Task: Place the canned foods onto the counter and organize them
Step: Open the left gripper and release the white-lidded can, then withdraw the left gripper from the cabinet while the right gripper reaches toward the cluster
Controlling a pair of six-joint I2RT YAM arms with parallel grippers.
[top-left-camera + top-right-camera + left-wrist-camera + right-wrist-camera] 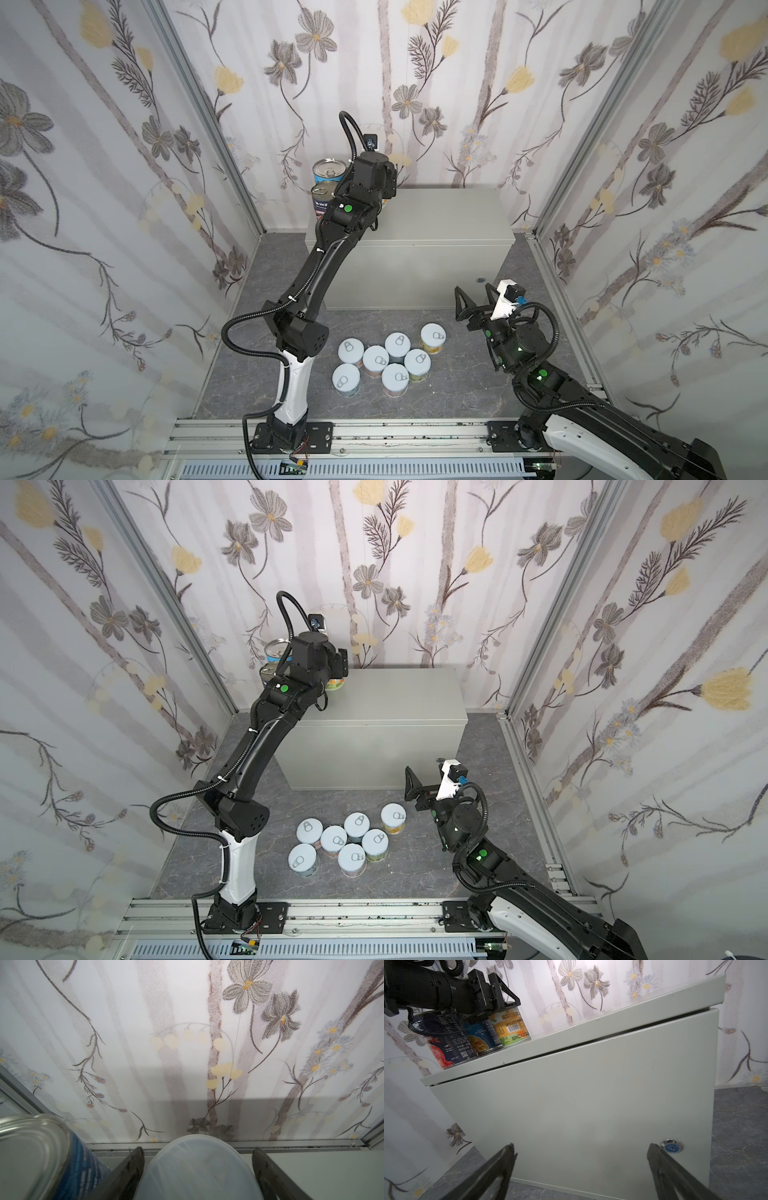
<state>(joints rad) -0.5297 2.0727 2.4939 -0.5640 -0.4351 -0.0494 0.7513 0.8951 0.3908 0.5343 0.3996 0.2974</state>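
The counter (440, 216) is a light-grey metal box. At its back left corner stand a blue-labelled tall can (329, 169), a navy tomato can (323, 200) and a short orange-and-green can (510, 1026). My left gripper (197, 1150) straddles the short can's pale lid (197, 1172), open, with a gap showing beside one finger (258, 1159). Several short pale-lidded cans (384, 361) stand clustered on the dark marbled floor in front of the counter. My right gripper (473, 291) hovers low by the counter's front right, open and holding nothing, facing the front panel (591, 1095).
A round lock (671, 1147) sits on the counter's front, close to one right finger. Flowered walls close in the back and both sides. The counter's top to the right of the three cans (407, 692) is bare. An aluminium rail (374, 432) runs along the front.
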